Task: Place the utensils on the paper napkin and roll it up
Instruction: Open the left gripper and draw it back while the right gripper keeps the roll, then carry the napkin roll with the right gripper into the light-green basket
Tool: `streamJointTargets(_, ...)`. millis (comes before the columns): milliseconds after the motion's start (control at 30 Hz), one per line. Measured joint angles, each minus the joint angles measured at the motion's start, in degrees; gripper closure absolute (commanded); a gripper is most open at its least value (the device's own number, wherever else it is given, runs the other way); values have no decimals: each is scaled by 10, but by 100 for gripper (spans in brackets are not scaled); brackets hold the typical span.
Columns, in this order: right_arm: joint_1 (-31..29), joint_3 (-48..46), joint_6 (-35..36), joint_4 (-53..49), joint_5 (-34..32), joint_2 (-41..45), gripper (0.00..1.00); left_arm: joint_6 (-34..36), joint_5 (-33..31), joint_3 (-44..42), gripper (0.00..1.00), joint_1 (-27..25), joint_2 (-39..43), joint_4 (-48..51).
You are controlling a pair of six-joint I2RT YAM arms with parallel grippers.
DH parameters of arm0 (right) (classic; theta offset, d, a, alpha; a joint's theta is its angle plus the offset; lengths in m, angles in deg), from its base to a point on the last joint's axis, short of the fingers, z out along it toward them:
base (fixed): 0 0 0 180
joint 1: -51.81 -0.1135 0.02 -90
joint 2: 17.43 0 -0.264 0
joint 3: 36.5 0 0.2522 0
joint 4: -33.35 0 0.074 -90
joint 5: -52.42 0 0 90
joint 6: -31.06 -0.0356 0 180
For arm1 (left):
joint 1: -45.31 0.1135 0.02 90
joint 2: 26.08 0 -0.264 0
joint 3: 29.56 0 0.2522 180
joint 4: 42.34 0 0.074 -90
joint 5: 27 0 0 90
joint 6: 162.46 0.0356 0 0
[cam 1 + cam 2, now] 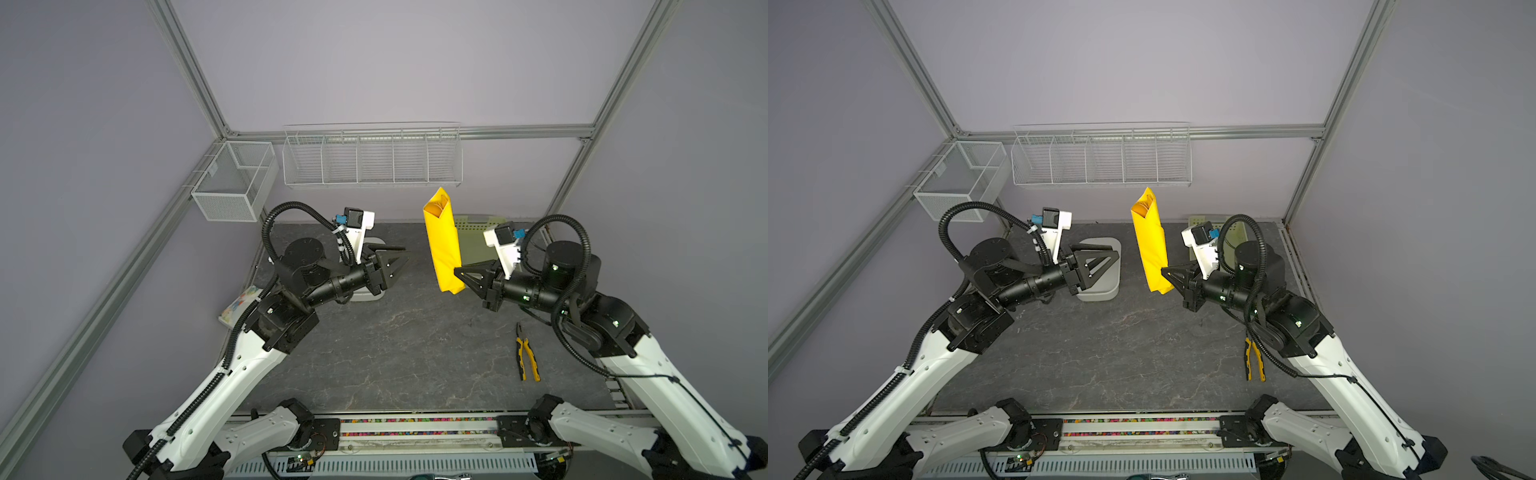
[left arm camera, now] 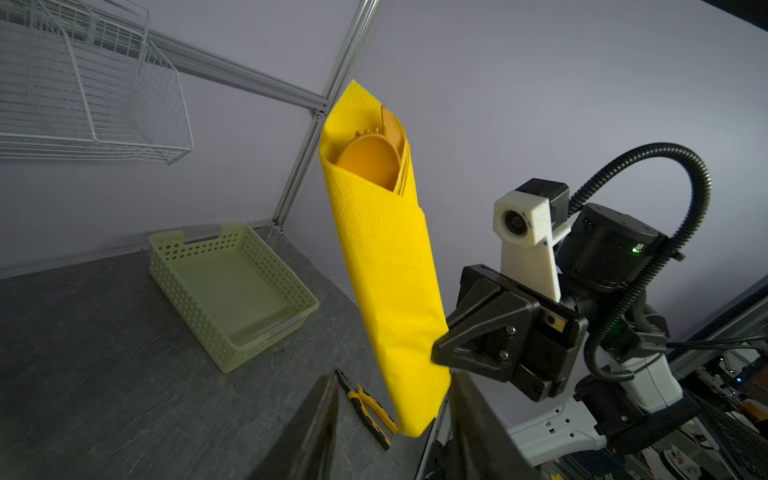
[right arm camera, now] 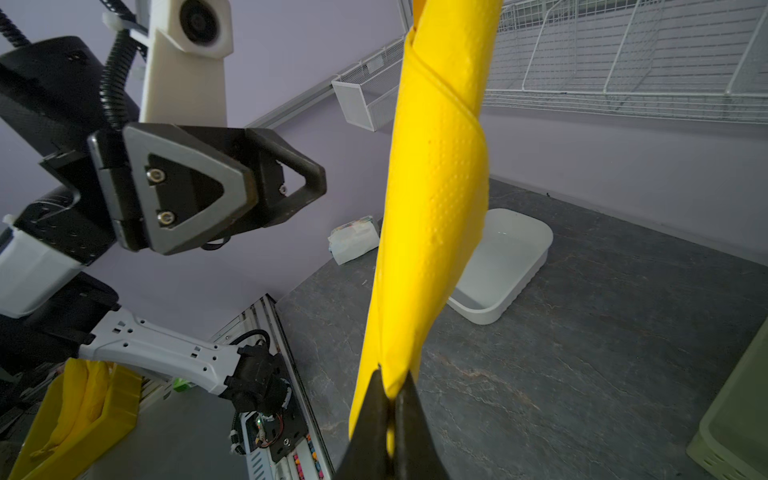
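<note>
The paper napkin (image 1: 442, 245) (image 1: 1150, 245) is a yellow roll held nearly upright in the air over the dark table. My right gripper (image 1: 457, 272) (image 1: 1163, 272) (image 3: 390, 382) is shut on its lower end. The orange utensils (image 2: 365, 160) sit inside the roll and show only at its open upper end, a round spoon bowl in front. My left gripper (image 1: 406, 254) (image 1: 1116, 255) (image 2: 395, 376) stands open to the left of the roll, apart from it, with nothing between its fingers. In the right wrist view the napkin (image 3: 436, 208) rises from the pinched jaws.
A white tub (image 1: 1113, 286) (image 3: 511, 257) lies under the left gripper. A pale green basket (image 2: 232, 291) stands at the back right. Yellow-and-black pliers (image 1: 528, 353) lie at the right front. A printed white packet (image 1: 241, 307) lies at the left edge. Wire racks (image 1: 372, 158) hang on the back wall.
</note>
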Motion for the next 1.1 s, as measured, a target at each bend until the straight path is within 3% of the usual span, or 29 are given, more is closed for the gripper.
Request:
streamJointTargets(333,130,4,65,-11,57,-99,94,30,-45,-9,55,0,25,64)
streamJointTargets(733,304,33,101,5,121,-299,93,48,-74,-30,54,0,59,116)
streamJointTargets(1100,371,104,102,12,162,-488,93,48,-80,-51,54,0,82,134)
